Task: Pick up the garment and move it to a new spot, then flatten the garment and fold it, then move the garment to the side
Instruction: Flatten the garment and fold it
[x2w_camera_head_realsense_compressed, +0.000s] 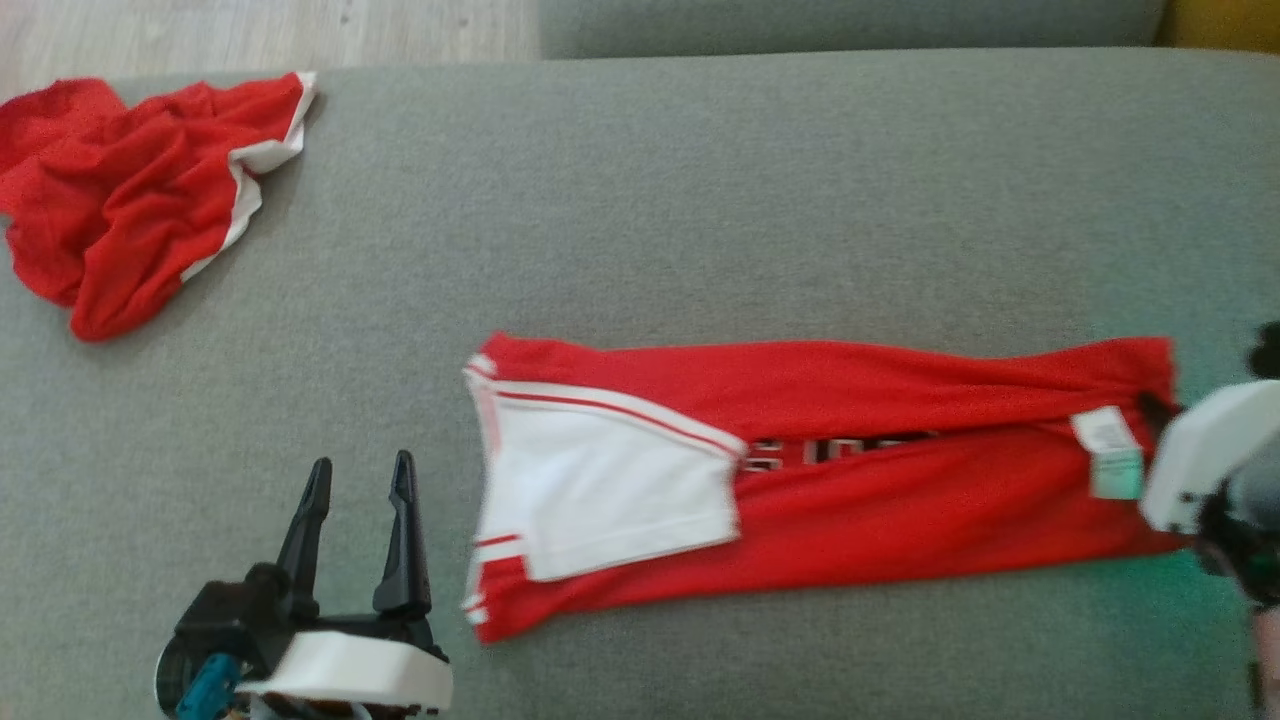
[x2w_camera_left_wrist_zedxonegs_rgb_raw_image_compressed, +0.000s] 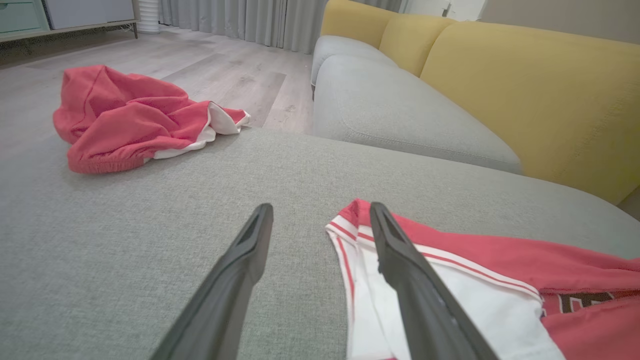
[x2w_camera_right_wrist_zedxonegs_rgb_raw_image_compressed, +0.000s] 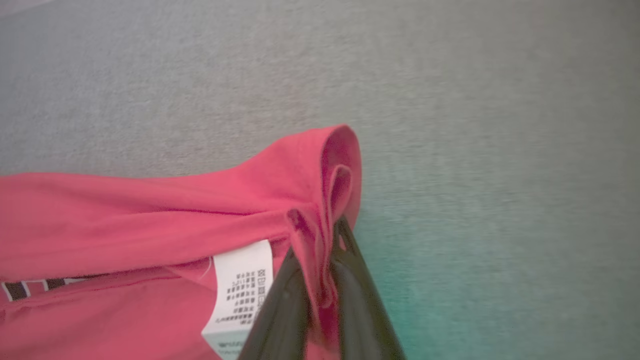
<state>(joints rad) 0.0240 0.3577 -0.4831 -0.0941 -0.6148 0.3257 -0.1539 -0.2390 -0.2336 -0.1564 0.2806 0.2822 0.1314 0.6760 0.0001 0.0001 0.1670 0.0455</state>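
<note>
The garment (x2w_camera_head_realsense_compressed: 850, 470) is red with a white side panel and lies folded in a long strip across the grey cushion (x2w_camera_head_realsense_compressed: 700, 200). My right gripper (x2w_camera_head_realsense_compressed: 1160, 408) is shut on the strip's right end. In the right wrist view the red hem (x2w_camera_right_wrist_zedxonegs_rgb_raw_image_compressed: 150, 210) is bunched between the dark fingers (x2w_camera_right_wrist_zedxonegs_rgb_raw_image_compressed: 280, 300) of that gripper (x2w_camera_right_wrist_zedxonegs_rgb_raw_image_compressed: 325, 235), beside a white care label (x2w_camera_right_wrist_zedxonegs_rgb_raw_image_compressed: 240, 290). My left gripper (x2w_camera_head_realsense_compressed: 360, 470) stands open just left of the white-panelled end, holding nothing. In the left wrist view the left gripper (x2w_camera_left_wrist_zedxonegs_rgb_raw_image_compressed: 320, 207) has its right finger over that end of the garment (x2w_camera_left_wrist_zedxonegs_rgb_raw_image_compressed: 500, 280).
A second red garment (x2w_camera_head_realsense_compressed: 130, 190) lies crumpled at the cushion's far left corner, also seen from the left wrist (x2w_camera_left_wrist_zedxonegs_rgb_raw_image_compressed: 130, 120). Beyond the cushion are another grey seat (x2w_camera_left_wrist_zedxonegs_rgb_raw_image_compressed: 400, 115), a yellow backrest (x2w_camera_left_wrist_zedxonegs_rgb_raw_image_compressed: 525, 90) and wood floor (x2w_camera_left_wrist_zedxonegs_rgb_raw_image_compressed: 225, 70).
</note>
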